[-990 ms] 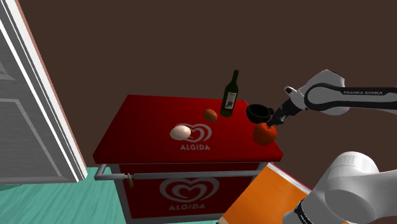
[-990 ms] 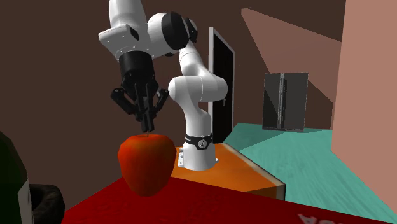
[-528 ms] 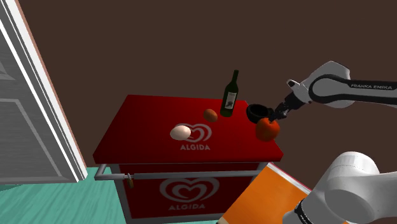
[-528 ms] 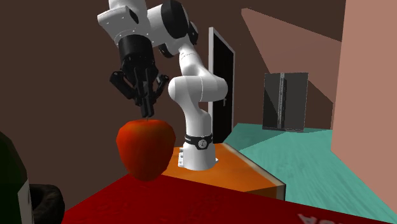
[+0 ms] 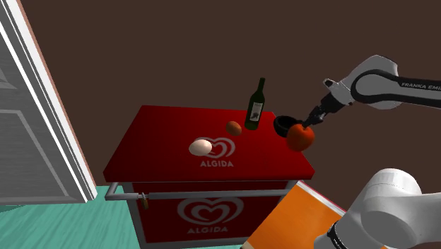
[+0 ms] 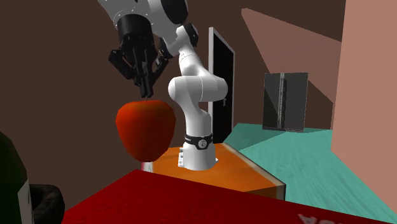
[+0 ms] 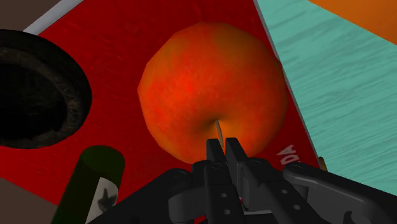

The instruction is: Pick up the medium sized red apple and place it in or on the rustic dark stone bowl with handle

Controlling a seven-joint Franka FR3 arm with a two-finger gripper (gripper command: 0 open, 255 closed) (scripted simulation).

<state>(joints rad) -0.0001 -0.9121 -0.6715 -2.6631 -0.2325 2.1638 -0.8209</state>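
Observation:
The red apple [image 5: 300,137] hangs in the air above the red chest's near right part, just in front of the dark stone bowl [image 5: 285,124]. My gripper [image 5: 310,123] is shut on the apple's thin stem, right above the fruit. In the second exterior view the apple [image 6: 146,128] dangles well above the red top, under the black gripper [image 6: 148,95]. The wrist view shows the apple [image 7: 213,92] below my pinched fingertips [image 7: 215,150], the bowl [image 7: 35,89] beside it and a little apart.
The red Algida chest [image 5: 169,152] carries a dark green bottle [image 5: 255,106] next to the bowl, a small brown ball [image 5: 233,127] and a pale egg-like thing [image 5: 201,147]. A white door [image 5: 32,120] stands at the shoulder view's left. The orange stand [image 5: 293,219] lies near.
The gripper has risen with the apple hanging from it. The apple now sits higher above the chest and slightly closer to the bowl. Nothing else moved.

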